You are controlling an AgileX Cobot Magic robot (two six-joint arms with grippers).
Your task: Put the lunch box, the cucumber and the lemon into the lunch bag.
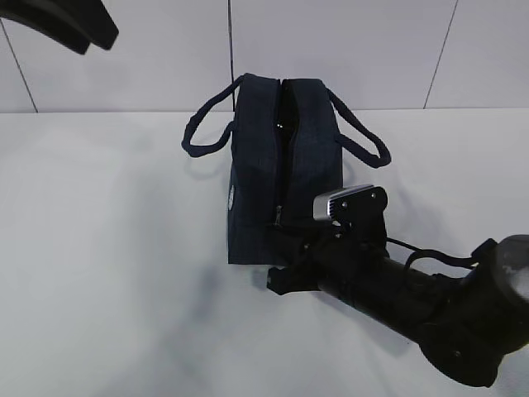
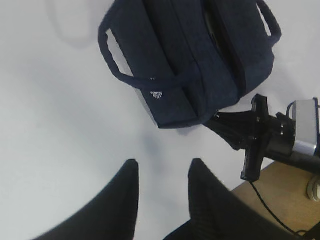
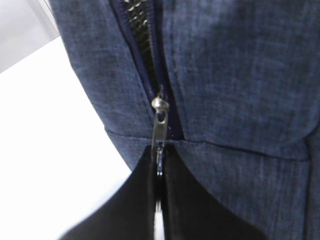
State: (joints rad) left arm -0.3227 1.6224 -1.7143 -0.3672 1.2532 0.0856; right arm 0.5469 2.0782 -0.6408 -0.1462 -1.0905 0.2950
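The dark navy lunch bag [image 1: 281, 157] stands on the white table with its handles spread to both sides; it also shows in the left wrist view [image 2: 200, 60] and fills the right wrist view [image 3: 225, 75]. My right gripper [image 3: 159, 155] is shut on the silver zipper pull [image 3: 159, 127] at the bag's near end; in the exterior view the gripper [image 1: 285, 240] sits against the bag's front face. The zipper [image 1: 285, 132] is parted along the top. My left gripper [image 2: 162, 167] is open and empty, high above the table, left of the bag. The lunch box, cucumber and lemon are out of view.
The right arm [image 1: 430, 298] reaches in from the lower right with its wrist camera [image 1: 343, 203] on top. A wooden surface edge [image 2: 280, 195] shows beyond the white table. The left arm [image 1: 66, 21] is at the top left corner.
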